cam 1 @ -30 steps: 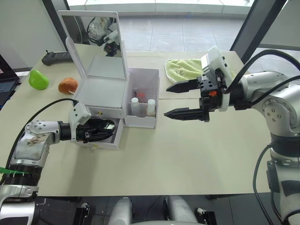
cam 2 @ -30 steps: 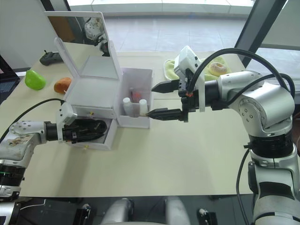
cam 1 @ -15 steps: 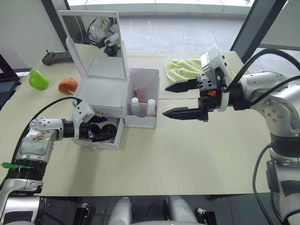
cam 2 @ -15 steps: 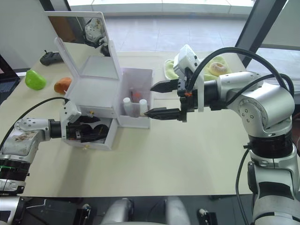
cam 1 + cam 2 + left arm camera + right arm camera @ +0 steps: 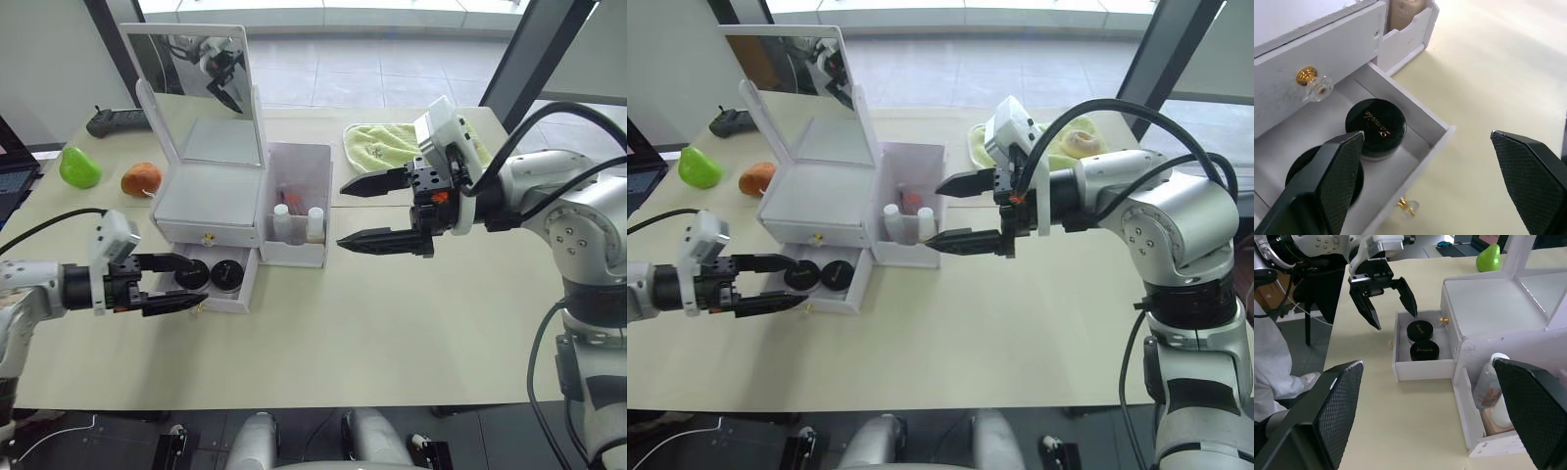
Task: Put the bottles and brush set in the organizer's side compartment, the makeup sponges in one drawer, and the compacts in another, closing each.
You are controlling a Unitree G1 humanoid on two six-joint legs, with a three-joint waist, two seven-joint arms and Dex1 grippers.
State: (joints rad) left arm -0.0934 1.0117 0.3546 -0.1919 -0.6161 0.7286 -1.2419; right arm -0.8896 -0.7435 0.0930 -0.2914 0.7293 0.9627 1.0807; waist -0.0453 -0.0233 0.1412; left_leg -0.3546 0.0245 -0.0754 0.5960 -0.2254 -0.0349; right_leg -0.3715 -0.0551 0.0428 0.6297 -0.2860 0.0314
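left eye view: both compacts (image 5: 210, 274) sit in open lower drawer (image 5: 227, 299) of organizer (image 5: 211, 206), left of centre. my left gripper (image 5: 168, 285) just outside drawer, fingers spread wide, holding nothing. right gripper (image 5: 364, 211) hangs mid-frame beside side compartment (image 5: 299, 253), fingers wide, empty; bottles (image 5: 298, 223) inside it. step in hand: likely shutting this drawer; next move calls for push on drawer front. pale worktop (image 5: 392, 323), green towel (image 5: 387, 144) upper right, tiled floor beyond.
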